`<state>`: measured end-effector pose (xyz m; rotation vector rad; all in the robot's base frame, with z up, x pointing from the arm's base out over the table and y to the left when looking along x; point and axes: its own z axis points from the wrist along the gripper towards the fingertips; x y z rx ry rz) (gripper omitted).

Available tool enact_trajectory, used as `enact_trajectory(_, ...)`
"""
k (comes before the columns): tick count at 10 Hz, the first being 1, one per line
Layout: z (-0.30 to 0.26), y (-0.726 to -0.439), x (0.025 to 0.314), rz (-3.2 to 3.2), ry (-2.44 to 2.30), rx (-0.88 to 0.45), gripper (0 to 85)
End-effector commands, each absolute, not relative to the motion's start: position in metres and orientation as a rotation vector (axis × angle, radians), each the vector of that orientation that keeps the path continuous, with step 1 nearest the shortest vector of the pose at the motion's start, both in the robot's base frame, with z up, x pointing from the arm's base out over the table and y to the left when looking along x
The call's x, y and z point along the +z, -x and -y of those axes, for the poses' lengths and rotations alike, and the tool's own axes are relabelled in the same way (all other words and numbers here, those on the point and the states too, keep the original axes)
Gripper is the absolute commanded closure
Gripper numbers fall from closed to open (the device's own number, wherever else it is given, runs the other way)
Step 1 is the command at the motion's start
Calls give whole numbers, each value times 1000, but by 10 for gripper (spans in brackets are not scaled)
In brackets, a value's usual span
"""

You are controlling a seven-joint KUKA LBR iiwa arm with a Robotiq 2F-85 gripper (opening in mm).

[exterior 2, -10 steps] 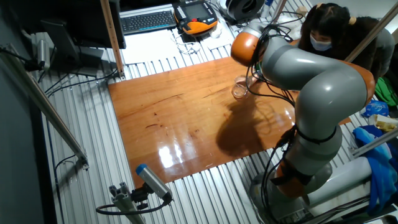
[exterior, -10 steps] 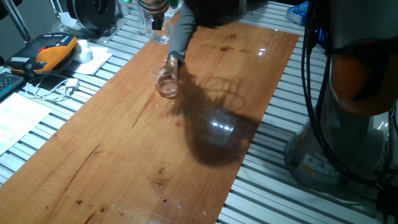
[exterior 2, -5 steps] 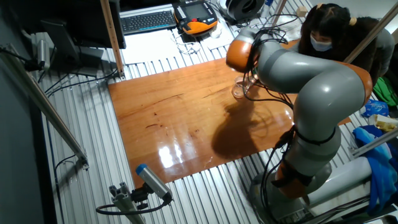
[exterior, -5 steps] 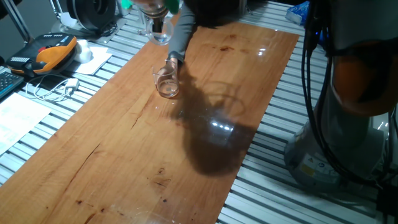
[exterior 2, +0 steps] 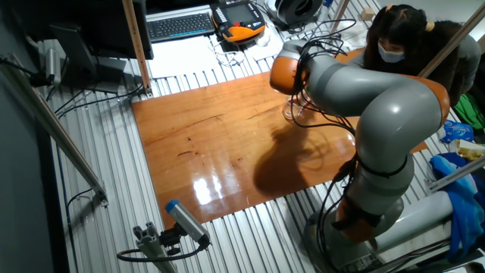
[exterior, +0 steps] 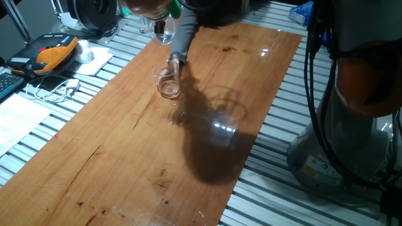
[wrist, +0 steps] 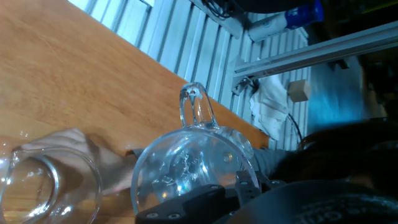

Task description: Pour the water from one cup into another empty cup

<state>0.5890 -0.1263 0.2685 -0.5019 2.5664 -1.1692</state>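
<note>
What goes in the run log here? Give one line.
phase: pre-pour | end effector: shut on mug, held above table | tumbler: upright on table, person's hand on it | pour: no stream visible

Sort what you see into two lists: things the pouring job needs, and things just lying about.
Belongs to the job:
- glass mug, held up and tilted in the tool
- small tumbler, standing on the wooden board, steadied by a person's hand

Just lying about:
- orange pendant
- white cable
- keyboard

Tumbler (wrist: 43,183) cropped; claw (wrist: 211,202) mostly hidden
</note>
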Motion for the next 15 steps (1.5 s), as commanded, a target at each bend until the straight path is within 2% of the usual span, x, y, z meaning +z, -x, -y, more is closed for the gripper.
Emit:
enact_trajectory(1, 125, -588, 270, -2558, 502, -1190, 850)
enact_trajectory(9, 125, -586, 275, -2476, 484, -1311, 850)
enact_trajectory(15, 126, -585, 277, -2447, 483, -1349, 850)
